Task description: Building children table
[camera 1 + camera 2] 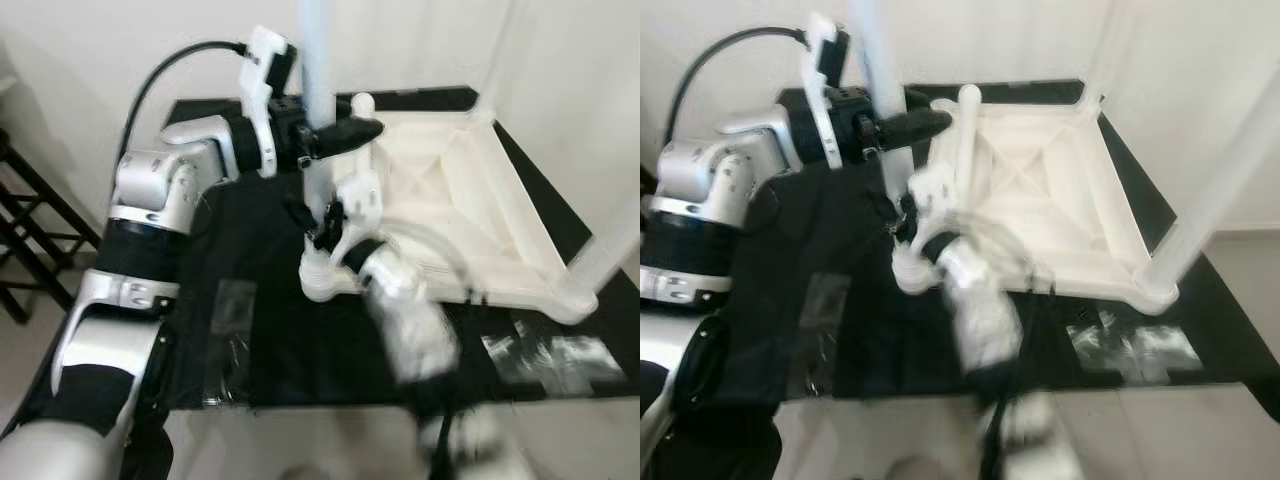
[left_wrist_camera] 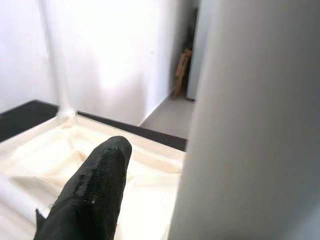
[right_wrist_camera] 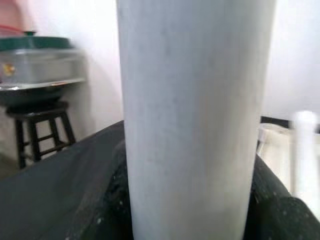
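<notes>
Two grippers work one white table leg [image 1: 316,60]: my left gripper [image 1: 345,133] clamps it high, my right gripper [image 1: 335,225] clamps it near the inverted tabletop [image 1: 470,200] corner. Judged light, rigid, smooth plastic; best held low, by the socket, on black cloth [image 1: 270,330].

**Colours before me**

My arms [image 1: 150,200] are silver with black bands, my fingers [image 2: 90,195] matte black. The tabletop [image 1: 470,190] and its legs [image 3: 195,115] are plain white, on a black cloth [image 1: 270,330].
</notes>
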`<state>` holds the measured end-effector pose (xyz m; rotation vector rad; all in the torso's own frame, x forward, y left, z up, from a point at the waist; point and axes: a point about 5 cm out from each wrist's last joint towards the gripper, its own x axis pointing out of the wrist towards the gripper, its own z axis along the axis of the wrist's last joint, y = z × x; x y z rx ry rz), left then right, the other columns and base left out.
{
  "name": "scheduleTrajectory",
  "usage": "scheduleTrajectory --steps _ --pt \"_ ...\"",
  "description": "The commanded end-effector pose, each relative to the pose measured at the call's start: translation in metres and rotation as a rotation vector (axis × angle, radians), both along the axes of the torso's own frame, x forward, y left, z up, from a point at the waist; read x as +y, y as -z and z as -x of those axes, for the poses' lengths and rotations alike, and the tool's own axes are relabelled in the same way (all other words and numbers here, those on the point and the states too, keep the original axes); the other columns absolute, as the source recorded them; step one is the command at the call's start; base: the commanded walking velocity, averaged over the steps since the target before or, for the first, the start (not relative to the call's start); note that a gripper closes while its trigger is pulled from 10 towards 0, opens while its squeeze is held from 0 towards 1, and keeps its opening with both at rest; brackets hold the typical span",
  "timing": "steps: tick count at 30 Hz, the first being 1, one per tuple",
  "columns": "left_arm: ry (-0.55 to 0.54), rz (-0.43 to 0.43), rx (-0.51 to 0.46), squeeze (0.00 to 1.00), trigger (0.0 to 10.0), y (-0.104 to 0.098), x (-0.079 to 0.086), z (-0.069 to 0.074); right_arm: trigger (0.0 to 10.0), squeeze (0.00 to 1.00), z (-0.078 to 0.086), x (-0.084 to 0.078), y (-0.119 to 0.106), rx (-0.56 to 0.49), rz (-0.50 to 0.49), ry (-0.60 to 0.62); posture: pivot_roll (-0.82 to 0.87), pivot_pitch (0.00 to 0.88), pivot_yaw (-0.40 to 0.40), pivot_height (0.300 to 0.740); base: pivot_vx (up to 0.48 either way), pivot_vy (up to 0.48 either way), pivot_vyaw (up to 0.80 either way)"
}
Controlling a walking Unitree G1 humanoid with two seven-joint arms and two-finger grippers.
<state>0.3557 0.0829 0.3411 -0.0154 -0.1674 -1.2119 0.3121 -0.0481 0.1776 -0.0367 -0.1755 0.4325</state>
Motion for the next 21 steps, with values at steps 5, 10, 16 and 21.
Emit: scheduleTrajectory --steps 5,10,16,21 --pt "0.008 -0.041 -0.015 0.0 9.8 0.001 0.0 0.0 0.0 0.0 0.01 0.013 0.074 0.361 0.029 0.051 0.07 0.079 0.059 0.74 0.0 0.0 0.0" --pt "0.03 -0.044 -0.007 0.0 0.0 0.002 -0.002 0.001 0.0 0.0 -0.002 0.022 0.063 0.318 0.006 0.038 0.07 0.084 0.063 0.74 0.0 0.0 0.0" --pt "0.039 -0.045 0.002 0.0 0.0 0.003 -0.004 0.001 10.0 0.0 -0.007 0.013 0.037 0.239 0.014 0.034 0.06 0.091 0.065 0.74 0.0 0.0 0.0" --pt "0.047 -0.045 0.003 0.0 0.0 0.003 -0.005 0.002 10.0 1.0 -0.011 0.009 0.003 0.117 -0.023 -0.161 0.06 0.092 0.063 0.74 0.0 0.0 0.0"
